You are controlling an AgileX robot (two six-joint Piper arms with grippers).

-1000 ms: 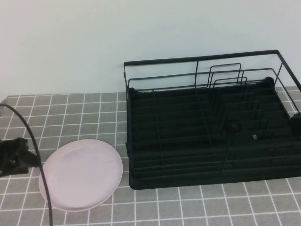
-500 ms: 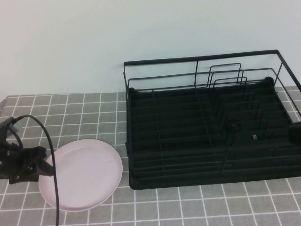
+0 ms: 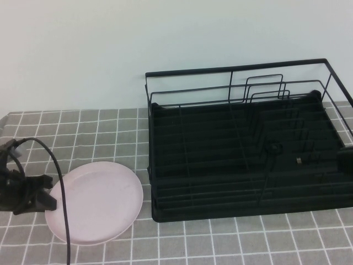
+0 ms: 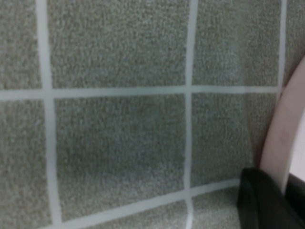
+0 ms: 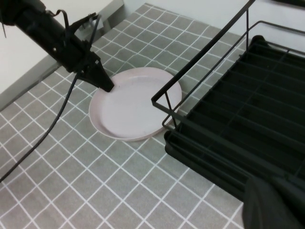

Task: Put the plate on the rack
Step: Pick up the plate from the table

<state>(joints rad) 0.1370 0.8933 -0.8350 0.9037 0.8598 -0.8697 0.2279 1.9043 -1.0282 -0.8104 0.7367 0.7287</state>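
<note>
The plate (image 3: 95,202) lies flat on the tiled worktop (image 3: 99,132), at 9 o'clock beside the rack (image 3: 248,160). Its outer rim is clamped by the left gripper (image 3: 47,199). The right gripper (image 5: 274,202), near the rack, cannot be judged.

The pink plate (image 3: 95,202) lies flat on the grey tiled counter (image 3: 99,132), near the front left. The left claw (image 3: 45,196) sits low at the plate's left rim, its tips touching the edge; it grips the rim. A black cable (image 3: 59,190) arcs from the arm across the plate's left side. The black wire rack (image 3: 248,143) stands just right of the plate, holding no dishes. The right claw (image 3: 347,154) barely shows at the right edge.
</note>
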